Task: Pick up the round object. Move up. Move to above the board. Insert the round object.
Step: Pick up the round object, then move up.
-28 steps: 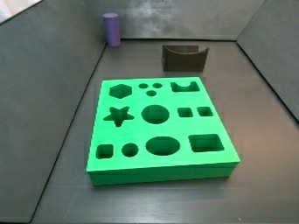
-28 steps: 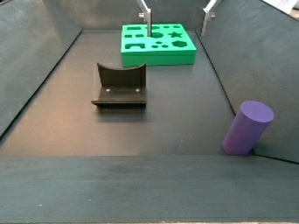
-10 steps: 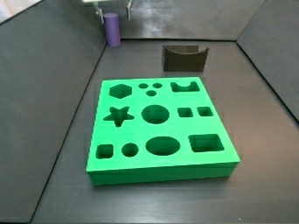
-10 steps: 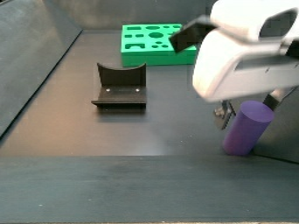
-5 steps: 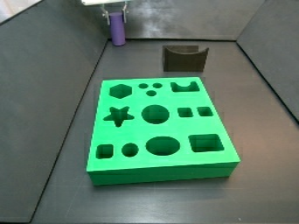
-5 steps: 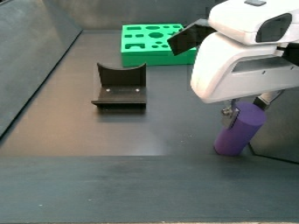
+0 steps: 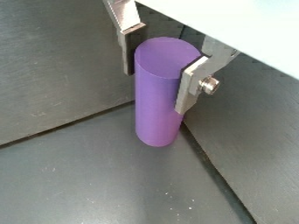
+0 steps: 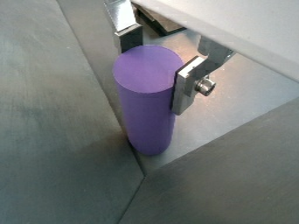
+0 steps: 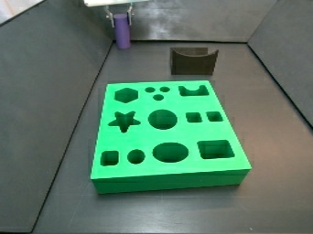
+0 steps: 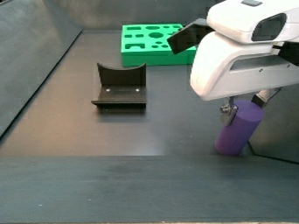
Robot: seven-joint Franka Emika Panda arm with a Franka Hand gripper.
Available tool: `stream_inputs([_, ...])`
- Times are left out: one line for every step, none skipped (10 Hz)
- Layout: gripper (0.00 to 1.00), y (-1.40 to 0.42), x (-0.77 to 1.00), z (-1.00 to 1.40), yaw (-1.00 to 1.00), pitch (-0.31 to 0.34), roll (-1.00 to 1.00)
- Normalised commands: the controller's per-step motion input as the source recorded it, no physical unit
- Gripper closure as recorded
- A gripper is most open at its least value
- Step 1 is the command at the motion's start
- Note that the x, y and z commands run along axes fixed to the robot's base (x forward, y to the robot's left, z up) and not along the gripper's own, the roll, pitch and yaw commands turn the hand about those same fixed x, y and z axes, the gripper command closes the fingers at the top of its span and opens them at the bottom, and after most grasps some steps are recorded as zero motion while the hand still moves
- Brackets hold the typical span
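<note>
The round object is a matte purple cylinder (image 7: 158, 105), and it stands in a corner of the dark floor by the walls. My gripper (image 7: 158, 83) is down around its upper part, with one silver finger on each side pressing it. It shows the same way in both wrist views (image 8: 149, 105). In a side view the cylinder (image 10: 239, 131) stands upright under the white gripper body (image 10: 243, 105), its base at the floor. In a side view it sits at the far left corner (image 9: 123, 35). The green board (image 9: 239, 137) with many cut-out holes lies apart, mid-floor.
The dark fixture (image 9: 192, 62) stands on the floor between the cylinder's corner and the board; it also shows in a side view (image 10: 121, 87). Grey walls enclose the floor close beside the cylinder. The board (image 10: 158, 56) lies at the far end in that view.
The gripper came down over the cylinder and its fingers closed onto it. The cylinder shifted a little and still stands upright. Over the last half second almost nothing moved.
</note>
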Motion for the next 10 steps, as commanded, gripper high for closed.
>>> stream_inputs([1.00, 0.00, 0.00, 0.00, 0.00, 0.000, 0.00])
stream_inputs([1.00, 0.00, 0.00, 0.00, 0.00, 0.000, 0.00])
stream_inputs([1.00, 0.00, 0.00, 0.00, 0.00, 0.000, 0.00])
stream_inputs([1.00, 0.00, 0.00, 0.83, 0.00, 0.000, 0.00])
stream_inputs([1.00, -0.05, 0.03, 0.82, -0.03, 0.002, 0.00])
stream_inputs([1.00, -0.05, 0.02, 0.77, -0.03, 0.013, 0.00])
stream_inputs([1.00, -0.03, 0.00, 0.59, -0.02, 0.031, 0.01])
stream_inputs([1.00, -0.02, -0.01, 0.50, -0.02, 0.040, 0.02])
stream_inputs([1.00, 0.00, -0.02, 0.32, -0.02, 0.052, 0.04])
stream_inputs([1.00, 0.00, -0.02, 0.17, -0.01, 0.063, 0.05])
